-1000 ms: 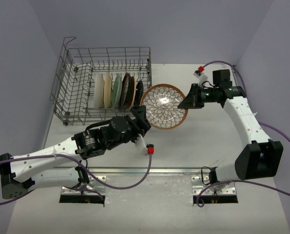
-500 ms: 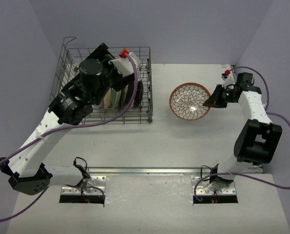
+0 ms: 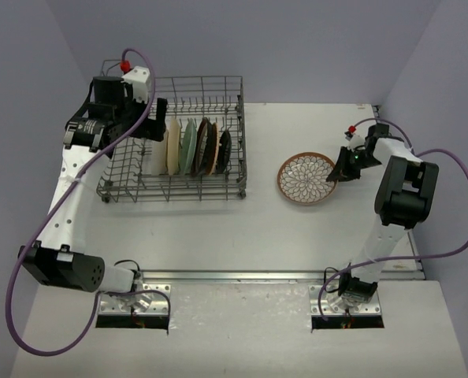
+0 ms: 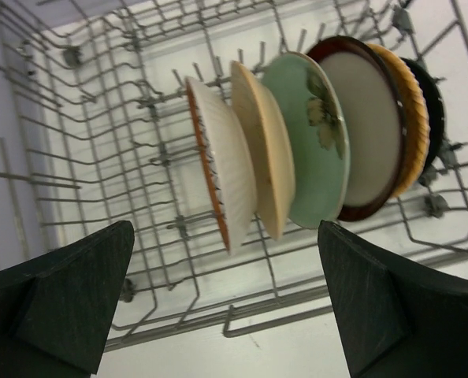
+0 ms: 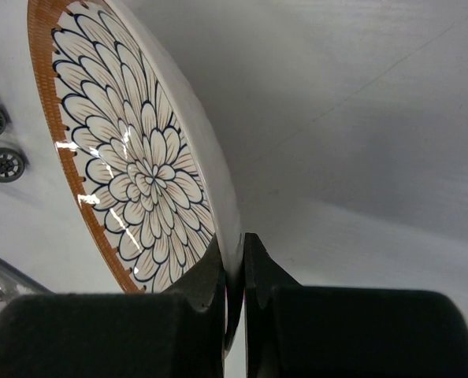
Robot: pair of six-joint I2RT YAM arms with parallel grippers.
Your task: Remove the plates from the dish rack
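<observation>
Glossy glazed plates, wire rack (metal)

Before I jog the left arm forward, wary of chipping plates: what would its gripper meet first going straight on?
Probably the white ribbed plate, nearest in the row ahead of the open left gripper; depth is unclear, so dish rack wires could come first.

- Pale lilac walls close in the back and both sides.
- White surface, evenly lit, with soft shadows.
- A metal rail runs across its near part.
</observation>
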